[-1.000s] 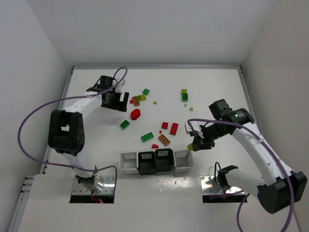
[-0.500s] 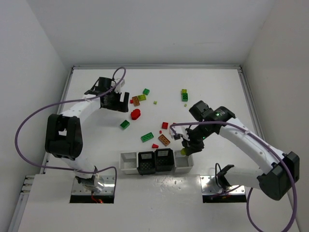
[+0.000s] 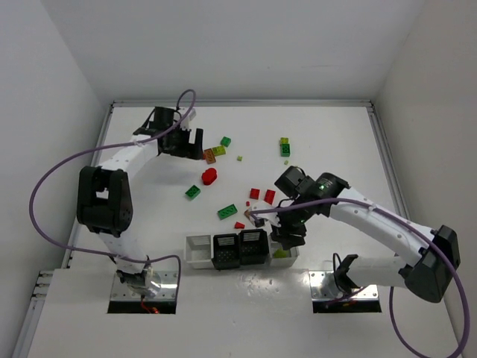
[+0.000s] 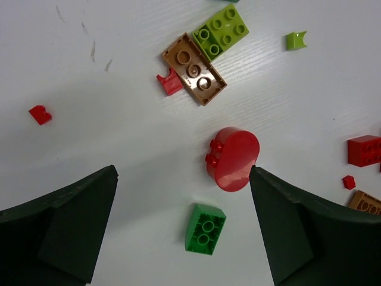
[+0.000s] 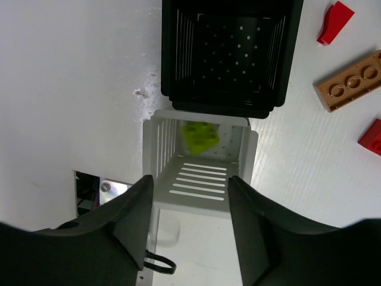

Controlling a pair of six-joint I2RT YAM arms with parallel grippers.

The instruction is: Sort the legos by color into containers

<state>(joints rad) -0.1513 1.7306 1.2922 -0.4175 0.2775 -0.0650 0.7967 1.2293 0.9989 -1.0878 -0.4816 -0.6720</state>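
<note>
right hand [image 5: 190,182] parted over white bin [image 5: 156,149] (yellow-green brick [image 5: 200,134] inside) — left hand [image 4: 181,173] wide

In the right wrist view the top edge cuts the black slotted plastic bin [image 5: 226,59], and the right edge cuts the flat orange-brown plastic brick [image 5: 348,82] and a red plastic brick [image 5: 372,137]. From above, the right gripper [image 3: 283,240] hides part of the white plastic end bin [image 3: 294,259], and we cannot tell the shape of the pale green specks [image 3: 239,158].

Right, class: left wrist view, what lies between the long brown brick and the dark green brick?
A rounded red brick, between the long brown brick and the dark green brick, in the left wrist view.
</note>
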